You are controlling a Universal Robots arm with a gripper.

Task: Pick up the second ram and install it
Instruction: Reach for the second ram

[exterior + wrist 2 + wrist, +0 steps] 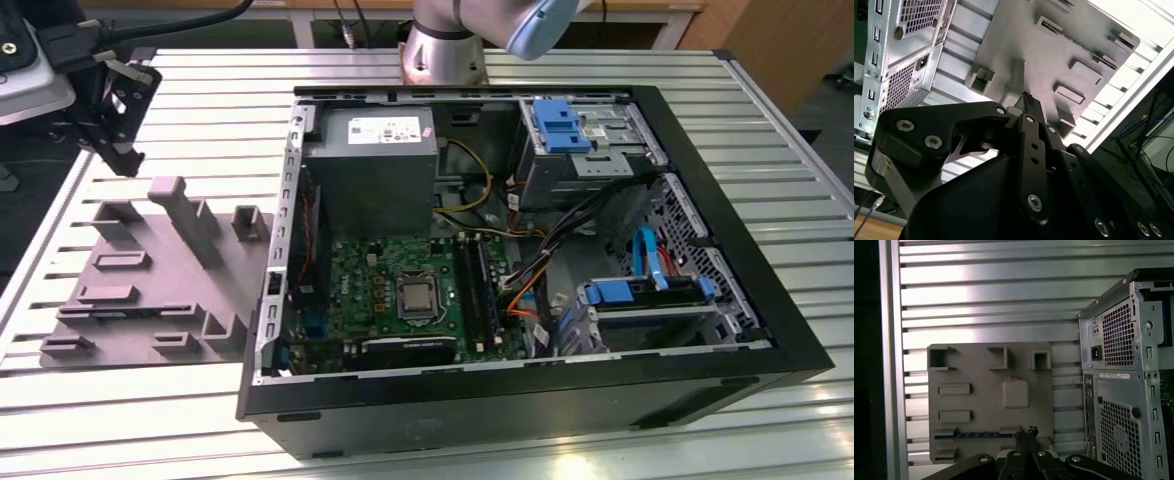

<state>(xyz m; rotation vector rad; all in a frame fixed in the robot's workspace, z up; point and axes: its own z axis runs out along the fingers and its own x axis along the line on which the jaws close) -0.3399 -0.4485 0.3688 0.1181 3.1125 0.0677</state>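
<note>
The second ram (976, 434) lies edge-up in a low holder of the grey fixture block (989, 405), a thin dark strip with a bluish edge. In the second wrist view the ram (1081, 46) is a dark line across the block (1019, 45). My gripper (124, 158) hangs high above the fixture block (154, 275) at the exterior view's left. In both wrist views its fingertips are pressed together with nothing between them, and the gripper (1026, 436) is well above the ram, apart from it. The long black memory slots (477, 288) run beside the processor inside the case.
The open computer case (534, 400) stands at the exterior view's right on the slatted metal table (134, 410), its rear panel (1119, 390) facing the fixture. Upright posts (183, 215) rise from the fixture's far side. Cables and blue drive brackets (558, 125) crowd the case interior.
</note>
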